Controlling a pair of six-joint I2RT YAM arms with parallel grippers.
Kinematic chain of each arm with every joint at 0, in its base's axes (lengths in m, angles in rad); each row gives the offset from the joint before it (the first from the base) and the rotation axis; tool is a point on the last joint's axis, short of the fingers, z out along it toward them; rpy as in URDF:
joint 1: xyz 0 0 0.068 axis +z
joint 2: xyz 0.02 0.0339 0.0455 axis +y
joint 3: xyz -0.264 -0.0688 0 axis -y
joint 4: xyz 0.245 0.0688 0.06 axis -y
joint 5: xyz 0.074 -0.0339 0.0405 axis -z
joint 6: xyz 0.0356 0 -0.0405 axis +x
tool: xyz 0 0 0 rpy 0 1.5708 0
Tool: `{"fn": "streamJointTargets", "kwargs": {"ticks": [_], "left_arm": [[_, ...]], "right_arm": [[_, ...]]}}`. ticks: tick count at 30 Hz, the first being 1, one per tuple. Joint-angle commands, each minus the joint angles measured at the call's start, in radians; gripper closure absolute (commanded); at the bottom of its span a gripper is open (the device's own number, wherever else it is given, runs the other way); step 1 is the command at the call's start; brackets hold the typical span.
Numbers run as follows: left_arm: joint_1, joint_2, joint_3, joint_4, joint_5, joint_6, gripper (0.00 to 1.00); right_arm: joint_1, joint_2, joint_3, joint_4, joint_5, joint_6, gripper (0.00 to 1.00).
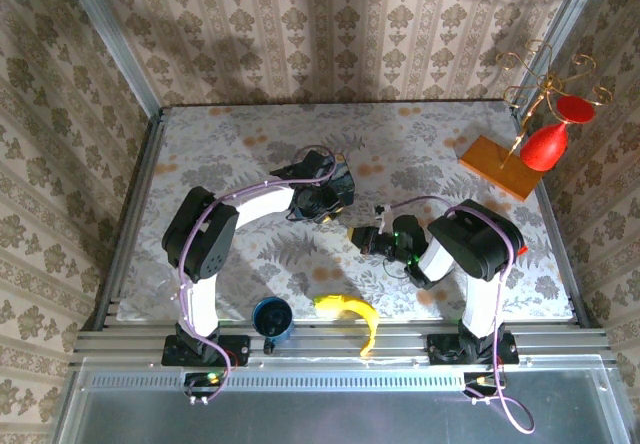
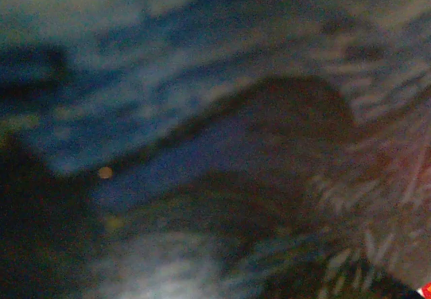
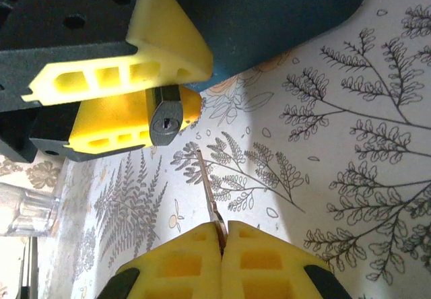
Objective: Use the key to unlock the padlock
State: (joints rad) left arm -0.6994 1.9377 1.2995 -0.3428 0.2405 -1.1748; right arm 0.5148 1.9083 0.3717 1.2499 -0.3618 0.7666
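In the right wrist view the padlock (image 3: 165, 120), a small dark grey lump with its keyhole facing me, sits pinched between the yellow fingers (image 3: 114, 77) of my left gripper (image 3: 174, 100), just above the patterned cloth. My right gripper (image 3: 222, 235) is shut on the key (image 3: 210, 191). The thin blade sticks out towards the padlock, and its tip stops a short gap below the keyhole, slightly to the right. From above, the left gripper (image 1: 325, 199) and right gripper (image 1: 363, 239) meet near the table's middle. The left wrist view is a dark blur.
A blue mug (image 1: 272, 317) and a banana (image 1: 352, 314) lie near the front edge between the arm bases. A wooden board (image 1: 497, 164) with a wire stand and red ornaments (image 1: 545, 144) stands at the back right. A clear plastic piece (image 3: 27, 208) sits at the left of the right wrist view.
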Motion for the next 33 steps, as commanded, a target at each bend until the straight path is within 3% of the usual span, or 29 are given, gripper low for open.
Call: {"fn": "streamJointTargets", "kwargs": {"ticks": [1, 21, 33], "left_arm": [[0.006, -0.013, -0.008, -0.035, 0.062, -0.039, 0.93], [0.006, -0.015, -0.021, -0.023, 0.063, -0.032, 0.93], [0.006, -0.016, -0.023, -0.021, 0.059, -0.025, 0.93]], "right_arm": [[0.003, -0.026, 0.001, -0.018, -0.031, -0.002, 1.00], [0.021, -0.037, 0.107, -0.132, -0.026, 0.010, 1.00], [0.024, -0.048, 0.104, -0.105, -0.059, 0.028, 1.00]]}}
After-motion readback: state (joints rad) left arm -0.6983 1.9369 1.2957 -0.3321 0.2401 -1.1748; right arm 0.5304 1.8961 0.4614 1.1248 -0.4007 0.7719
